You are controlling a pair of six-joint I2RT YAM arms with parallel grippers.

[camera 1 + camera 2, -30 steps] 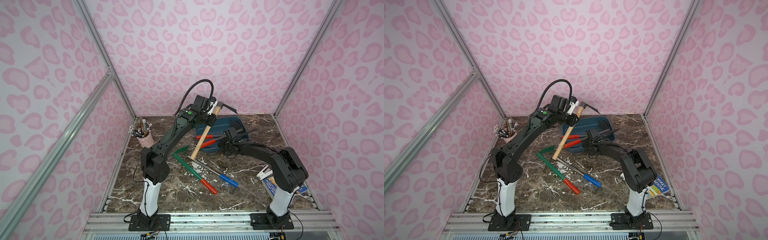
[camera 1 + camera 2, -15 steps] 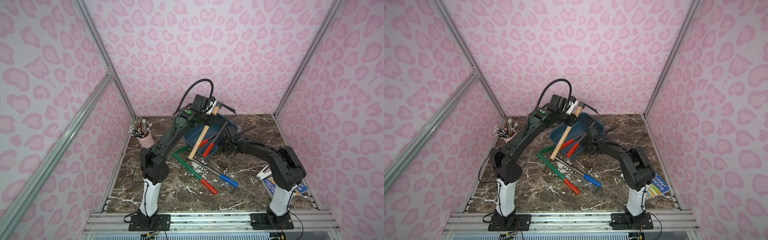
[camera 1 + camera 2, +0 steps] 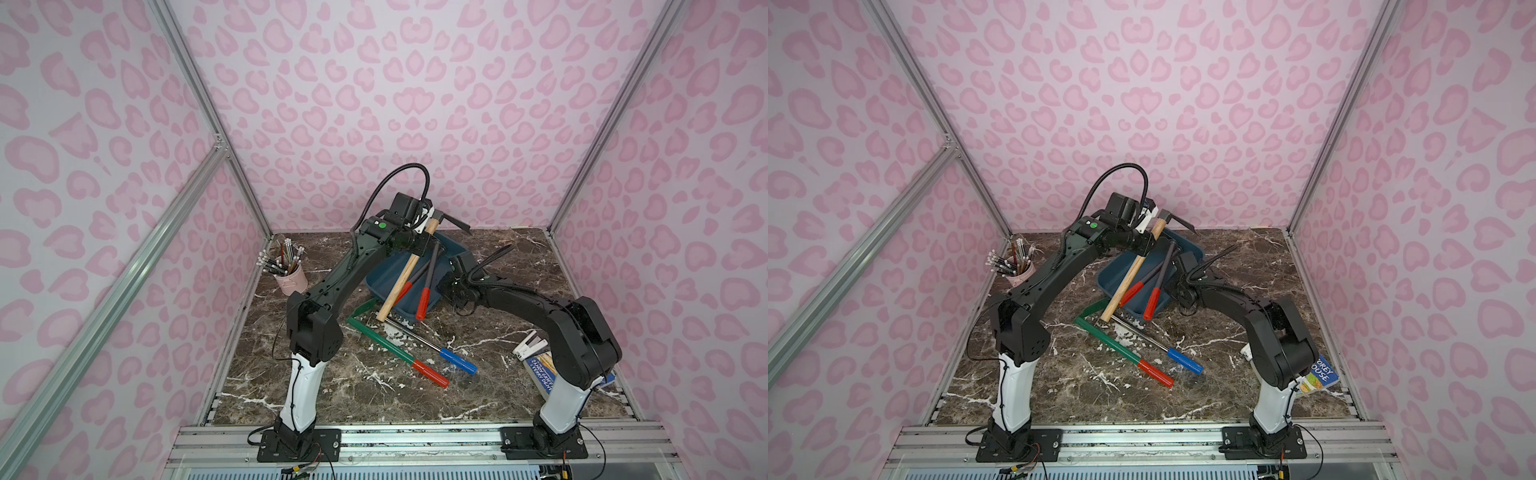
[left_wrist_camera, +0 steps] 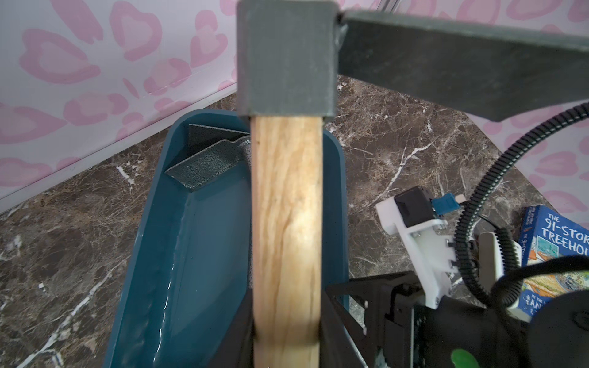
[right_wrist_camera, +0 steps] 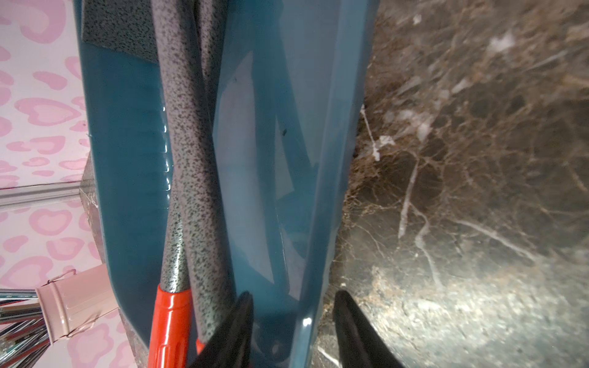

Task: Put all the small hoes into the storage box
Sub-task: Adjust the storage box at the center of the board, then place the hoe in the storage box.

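Top views, hoe (image 3: 404, 277): aloft, slanting over the box (image 3: 403, 306), head toward the back wall.
Top views, left gripper (image 3: 420, 237): clamped on the hoe's wooden handle, near the head.
Left wrist, hoe (image 4: 287, 207): handle crosses above the box (image 4: 204, 255) interior.
Right wrist, right gripper (image 5: 291, 296): fingers parted astride the box (image 5: 318, 159) wall; a gap shows at the outer finger.
Right wrist, box contents: two red-gripped tools (image 5: 191, 191).
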